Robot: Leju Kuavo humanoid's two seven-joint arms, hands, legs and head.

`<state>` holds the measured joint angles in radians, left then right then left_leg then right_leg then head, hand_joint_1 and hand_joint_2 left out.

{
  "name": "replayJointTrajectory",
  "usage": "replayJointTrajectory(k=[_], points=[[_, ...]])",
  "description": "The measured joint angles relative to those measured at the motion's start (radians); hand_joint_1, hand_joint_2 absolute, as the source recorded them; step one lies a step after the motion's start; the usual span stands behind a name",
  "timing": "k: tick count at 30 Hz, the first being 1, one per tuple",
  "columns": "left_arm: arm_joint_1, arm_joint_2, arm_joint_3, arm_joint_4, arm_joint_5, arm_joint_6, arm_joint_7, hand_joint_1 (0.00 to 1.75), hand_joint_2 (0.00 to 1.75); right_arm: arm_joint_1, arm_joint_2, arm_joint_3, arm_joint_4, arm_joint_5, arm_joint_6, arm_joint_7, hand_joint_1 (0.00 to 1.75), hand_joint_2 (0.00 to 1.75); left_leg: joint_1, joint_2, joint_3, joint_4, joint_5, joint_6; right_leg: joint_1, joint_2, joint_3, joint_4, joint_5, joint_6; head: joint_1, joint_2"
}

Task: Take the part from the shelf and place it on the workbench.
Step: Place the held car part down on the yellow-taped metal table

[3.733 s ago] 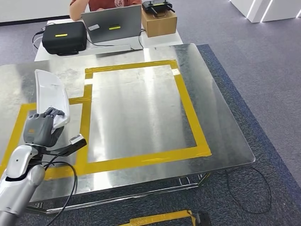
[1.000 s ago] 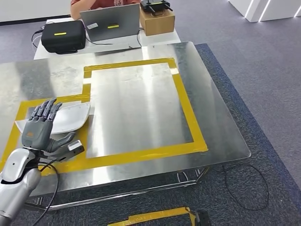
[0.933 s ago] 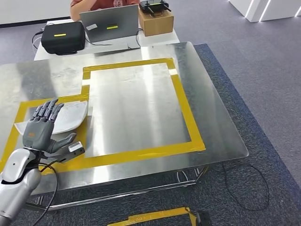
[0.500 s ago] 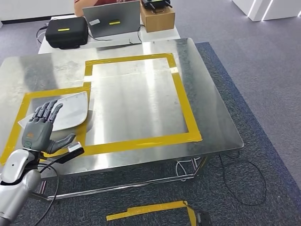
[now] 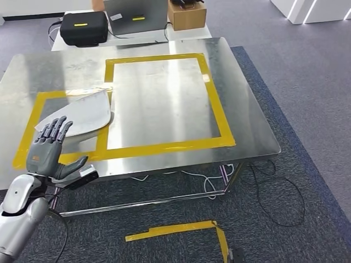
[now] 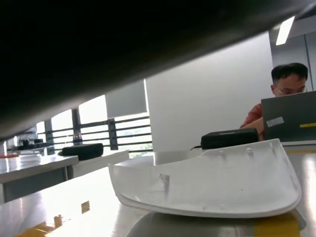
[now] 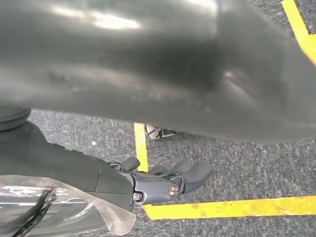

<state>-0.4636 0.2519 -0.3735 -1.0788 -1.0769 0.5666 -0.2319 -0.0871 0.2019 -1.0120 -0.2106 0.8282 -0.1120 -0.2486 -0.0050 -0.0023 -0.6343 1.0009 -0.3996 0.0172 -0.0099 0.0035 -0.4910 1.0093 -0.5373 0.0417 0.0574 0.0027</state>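
The white curved part (image 5: 78, 115) lies flat on the steel workbench (image 5: 248, 120), inside the smaller yellow-taped area at the left. My left hand (image 5: 47, 150) hovers near the bench's front edge, just short of the part, fingers spread and holding nothing. The left wrist view looks across the bench top at the part (image 6: 209, 182) resting hollow side up. My right hand (image 7: 156, 185) hangs above the carpet with its fingers loosely extended and nothing in them.
A large yellow-tape rectangle (image 5: 219, 109) marks the bench's middle. Behind the bench stand a black case (image 5: 84, 28), a laptop (image 5: 136, 15) and a cardboard box (image 5: 187, 15); a person (image 6: 287, 86) sits there. Cables (image 5: 273, 197) and yellow tape (image 5: 177, 230) lie on the carpet.
My left hand, which held the part upright 3.7 s ago, has let it go flat on the bench. Over the last second the camera has drawn back; the hand stays open.
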Motion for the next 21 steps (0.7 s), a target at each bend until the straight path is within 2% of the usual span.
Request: replayJointTrajectory(k=[1, 3, 4, 5, 7, 8, 9, 10, 11, 12, 13, 14, 15, 16, 18, 19, 20, 21], points=[[0.000, 0.000, 0.001, 0.000, 0.000, 0.001, 0.000, 0.00, 0.00, 0.000, 0.000, 0.000, 0.000, 0.000, 0.000, 0.000, 0.00, 0.00, -0.001, 0.000, -0.004, 0.001, 0.007, -0.005, 0.002, 0.001, 0.011, -0.021, -0.007, -0.004, 0.000, 0.000], [0.003, 0.002, 0.002, 0.000, 0.001, 0.001, 0.000, 0.00, 0.00, 0.001, 0.000, -0.001, 0.000, 0.001, 0.000, 0.000, 0.00, 0.00, 0.001, -0.001, -0.009, 0.003, 0.014, -0.016, 0.001, -0.002, -0.003, -0.026, 0.003, -0.019, 0.000, 0.000], [0.004, 0.003, 0.003, 0.000, 0.001, 0.001, 0.000, 0.00, 0.00, 0.001, 0.000, -0.002, 0.000, 0.002, -0.001, 0.001, 0.00, 0.00, 0.002, -0.001, -0.014, 0.015, -0.005, -0.023, 0.000, -0.004, -0.009, -0.027, 0.012, -0.029, -0.001, 0.000], [0.006, 0.004, 0.004, 0.000, 0.002, 0.001, 0.000, 0.00, 0.00, 0.001, 0.000, -0.002, 0.000, 0.003, -0.001, 0.001, 0.00, 0.00, 0.004, -0.001, -0.024, 0.042, -0.041, -0.029, -0.002, -0.007, -0.017, -0.028, 0.023, -0.038, -0.003, 0.000], [0.008, 0.006, 0.005, 0.000, 0.003, 0.001, 0.000, 0.00, 0.00, 0.001, 0.000, -0.003, 0.000, 0.005, -0.001, 0.003, 0.00, 0.00, 0.009, -0.001, -0.053, 0.153, -0.143, -0.041, -0.003, -0.010, -0.039, -0.028, 0.046, -0.047, -0.005, 0.000], [0.010, 0.007, 0.005, 0.000, 0.004, 0.001, 0.000, 0.00, 0.00, 0.001, 0.000, -0.003, 0.000, 0.006, -0.002, 0.003, 0.00, 0.00, 0.012, 0.000, -0.064, 0.218, -0.180, -0.045, -0.003, -0.011, -0.053, -0.027, 0.057, -0.047, -0.006, 0.000], [0.013, 0.007, 0.005, 0.000, 0.005, 0.001, 0.000, 0.00, 0.00, 0.001, 0.000, -0.003, 0.000, 0.007, -0.002, 0.004, 0.00, 0.00, 0.014, 0.000, -0.068, 0.268, -0.194, -0.048, -0.003, -0.012, -0.069, -0.025, 0.068, -0.047, -0.005, 0.000], [0.016, 0.007, 0.006, 0.000, 0.006, 0.000, 0.000, 0.00, 0.00, 0.001, 0.000, -0.004, 0.000, 0.008, -0.002, 0.005, 0.00, 0.00, 0.016, 0.000, -0.058, 0.288, -0.185, -0.050, -0.003, -0.013, -0.085, -0.022, 0.078, -0.045, -0.006, 0.000], [0.019, 0.007, 0.006, 0.000, 0.007, 0.000, 0.000, 0.00, 0.00, 0.001, 0.000, -0.004, 0.000, 0.008, -0.003, 0.006, 0.00, 0.00, 0.018, 0.000, -0.031, 0.272, -0.160, -0.050, -0.003, -0.014, -0.100, -0.019, 0.087, -0.043, -0.005, 0.000], [0.020, 0.007, 0.007, 0.000, 0.008, 0.000, 0.000, 0.00, 0.00, 0.001, 0.000, -0.004, 0.000, 0.008, -0.003, 0.006, 0.00, 0.00, 0.019, 0.000, 0.011, 0.221, -0.133, -0.049, -0.003, -0.014, -0.114, -0.015, 0.095, -0.040, -0.005, 0.000], [0.019, 0.007, 0.008, 0.000, 0.009, 0.000, 0.000, 0.00, 0.00, 0.001, -0.001, -0.005, 0.000, 0.008, -0.003, 0.006, 0.00, 0.00, 0.019, 0.000, 0.063, 0.151, -0.119, -0.048, -0.002, -0.014, -0.126, -0.010, 0.102, -0.035, -0.006, 0.000], [0.019, 0.007, 0.011, 0.000, 0.009, 0.000, 0.000, 0.00, 0.00, 0.001, -0.001, -0.005, 0.000, 0.009, -0.003, 0.006, 0.00, 0.00, 0.018, -0.001, 0.111, 0.078, -0.119, -0.043, -0.001, -0.014, -0.135, -0.006, 0.109, -0.029, -0.005, 0.000], [0.019, 0.007, 0.013, 0.000, 0.009, 0.000, 0.000, 0.00, 0.00, 0.001, -0.001, -0.005, 0.000, 0.009, -0.003, 0.006, 0.00, 0.00, 0.016, -0.001, 0.144, 0.024, -0.126, -0.037, 0.000, -0.015, -0.141, -0.004, 0.118, -0.023, -0.005, 0.000], [0.019, 0.007, 0.015, 0.000, 0.009, 0.000, 0.000, 0.00, 0.00, 0.001, -0.001, -0.006, 0.000, 0.009, -0.003, 0.006, 0.00, 0.00, 0.013, -0.001, 0.159, -0.006, -0.134, -0.030, 0.000, -0.015, -0.145, -0.004, 0.126, -0.017, -0.004, 0.000], [0.021, 0.007, 0.018, 0.000, 0.009, 0.000, 0.000, 0.00, 0.00, 0.003, -0.001, -0.006, 0.000, 0.010, -0.003, 0.007, 0.00, 0.00, 0.011, 0.000, 0.151, -0.017, -0.124, -0.013, -0.002, -0.015, -0.152, -0.009, 0.142, -0.004, -0.004, 0.000], [0.022, 0.007, 0.018, 0.000, 0.009, -0.001, 0.000, 0.00, 0.00, 0.003, -0.001, -0.006, 0.000, 0.010, -0.004, 0.008, 0.00, 0.00, 0.011, 0.001, 0.142, -0.019, -0.114, -0.004, -0.003, -0.014, -0.160, -0.004, 0.132, 0.001, -0.004, 0.000], [0.022, 0.006, 0.019, 0.001, 0.008, -0.003, 0.000, 0.00, 0.00, 0.004, -0.001, -0.007, 0.000, 0.012, -0.004, 0.010, 0.00, 0.00, 0.012, 0.003, 0.130, -0.021, -0.101, 0.004, -0.004, -0.012, -0.172, 0.017, 0.103, 0.005, -0.003, 0.000], [0.023, 0.006, 0.019, 0.002, 0.008, -0.004, 0.001, 0.00, 0.00, 0.003, -0.001, -0.007, 0.000, 0.013, -0.004, 0.011, 0.00, 0.00, 0.013, 0.004, 0.117, -0.023, -0.089, 0.011, -0.004, -0.010, -0.189, 0.061, 0.057, 0.008, -0.001, 0.000]])
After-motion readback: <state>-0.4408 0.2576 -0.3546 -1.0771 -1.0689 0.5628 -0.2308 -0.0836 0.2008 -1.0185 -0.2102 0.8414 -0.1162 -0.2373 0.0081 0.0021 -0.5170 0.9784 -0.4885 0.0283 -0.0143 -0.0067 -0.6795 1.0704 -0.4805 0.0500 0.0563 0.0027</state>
